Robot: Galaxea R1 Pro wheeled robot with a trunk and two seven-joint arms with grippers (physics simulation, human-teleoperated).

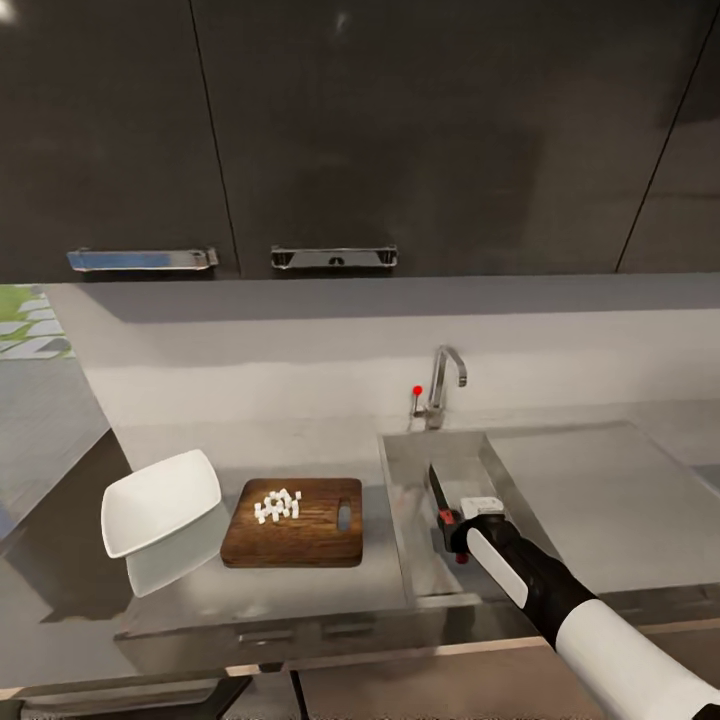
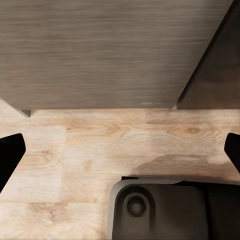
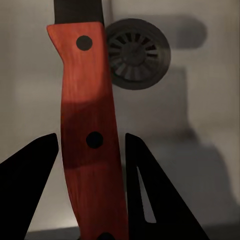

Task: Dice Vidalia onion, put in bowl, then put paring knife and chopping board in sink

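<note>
My right gripper (image 1: 468, 516) is shut on the paring knife (image 1: 441, 500) and holds it over the sink (image 1: 400, 530), its dark blade pointing toward the tap (image 1: 445, 385). In the right wrist view the red handle (image 3: 90, 135) stands between both fingers (image 3: 150, 195), above the sink's drain (image 3: 132, 52). Left of the sink the dark-brown chopping board (image 1: 300, 545) lies on the countertop (image 1: 300, 595), with the diced onion (image 1: 277, 505) piled on it. The white bowl (image 1: 160, 500) sits left of the board, tilted. The whole pinkish onion is out of view. My left gripper (image 2: 120, 150) is open, hanging over wooden floor.
The flat drainboard (image 1: 600, 500) stretches right of the basin. Dark wall cabinets (image 1: 400, 130) hang above the counter. In the left wrist view a dark cabinet front (image 2: 100, 50) meets the wood floor (image 2: 100, 140), with the robot's base (image 2: 160, 210) below.
</note>
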